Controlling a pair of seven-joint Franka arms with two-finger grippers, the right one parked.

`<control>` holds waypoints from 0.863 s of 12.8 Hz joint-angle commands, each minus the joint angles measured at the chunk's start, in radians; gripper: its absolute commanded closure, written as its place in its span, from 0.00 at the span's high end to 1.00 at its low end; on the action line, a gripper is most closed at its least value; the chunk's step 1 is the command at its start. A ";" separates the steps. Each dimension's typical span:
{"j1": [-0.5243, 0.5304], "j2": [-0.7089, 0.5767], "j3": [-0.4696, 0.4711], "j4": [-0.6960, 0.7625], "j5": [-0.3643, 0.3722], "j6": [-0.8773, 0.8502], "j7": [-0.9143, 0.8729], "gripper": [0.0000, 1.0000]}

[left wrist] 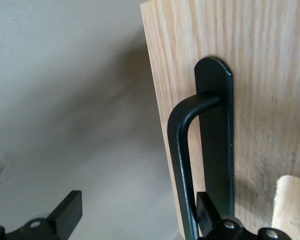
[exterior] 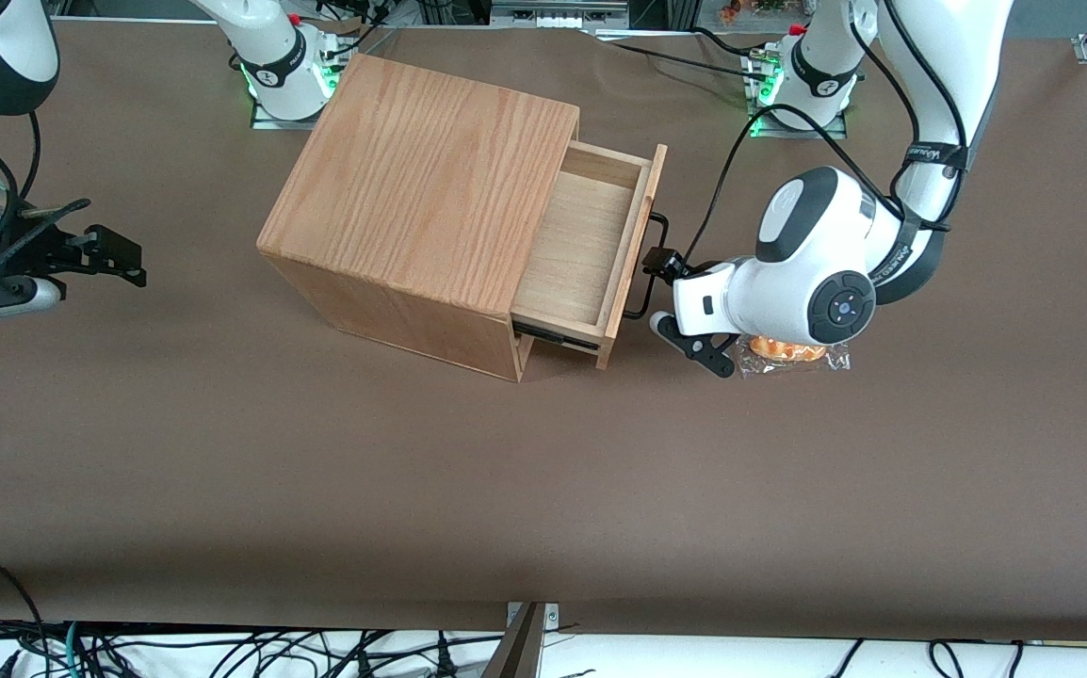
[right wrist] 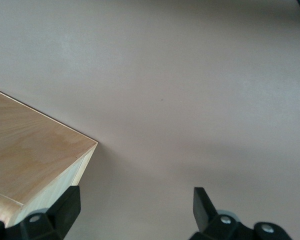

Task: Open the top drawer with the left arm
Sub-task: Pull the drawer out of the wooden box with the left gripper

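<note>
1. The top drawer [exterior: 591,247] stands pulled partway out of the oak box [exterior: 421,179] on the brown desk [exterior: 543,490], its pale inside showing.
2. The left arm [exterior: 817,254] holds its claw [exterior: 664,296] at the black bar handle [left wrist: 182,165], fingers spread apart, 1 finger [left wrist: 206,212] apparently between bar and panel.
3. A clear wrapped orange item [exterior: 788,353], possibly food, lies under the wrist.

A brown counter [exterior: 317,471] carried a large oak box [exterior: 421,198] toward its middle. A clear-wrapped orange packet [exterior: 793,356] lay on it toward the working arm's end, under the left arm's hand [exterior: 680,306], which hung spread in front of the box.
</note>
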State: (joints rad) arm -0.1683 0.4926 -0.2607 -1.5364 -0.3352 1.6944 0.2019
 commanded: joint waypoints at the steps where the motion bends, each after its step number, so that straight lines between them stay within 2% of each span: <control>1: 0.019 -0.017 0.003 -0.001 0.027 -0.033 0.037 1.00; 11: 0.075 -0.019 0.001 -0.001 0.027 -0.071 0.135 1.00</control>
State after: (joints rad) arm -0.1208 0.4919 -0.2607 -1.5359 -0.3352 1.6582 0.2799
